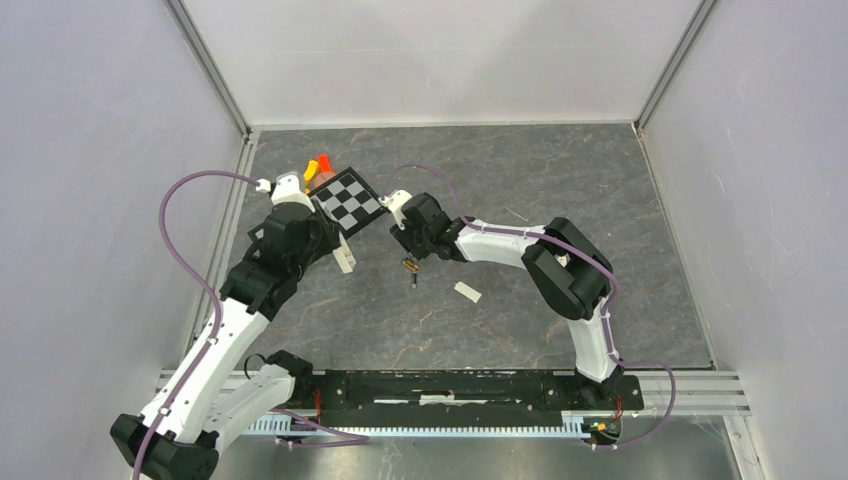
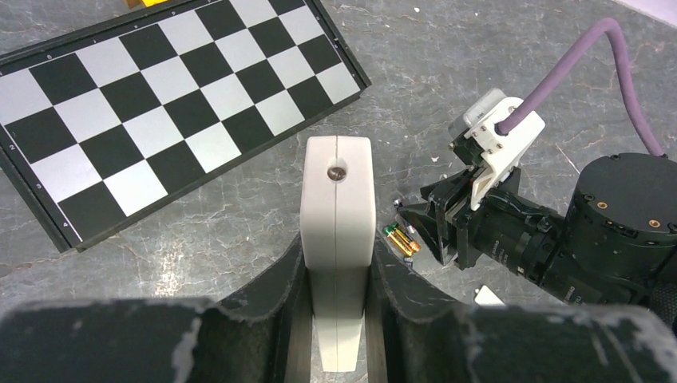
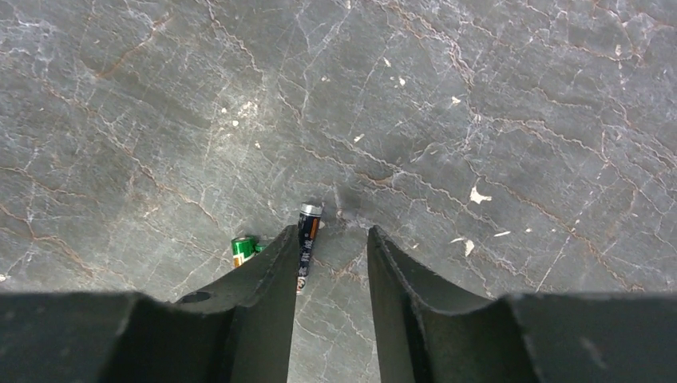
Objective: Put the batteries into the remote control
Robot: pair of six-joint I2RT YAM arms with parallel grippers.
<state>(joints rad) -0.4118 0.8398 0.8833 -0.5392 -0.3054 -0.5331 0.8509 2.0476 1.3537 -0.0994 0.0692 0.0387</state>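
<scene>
Batteries (image 3: 307, 239), tiny cylinders, lie on the grey marbled surface (image 3: 479, 96) at the right claw (image 3: 331, 239), whose jaws stand apart. The dark orange-banded one lies along the inner side of one finger, and the green-gold ones lie just outside that finger. Left claw (image 2: 338, 255) is clamped on the slim white plastic remote control (image 2: 338, 183), nearby.

White-and-black arms (image 1: 215, 340), purple cables (image 2: 575, 68)

Green batteries (image 3: 242, 248) half hidden
</scene>
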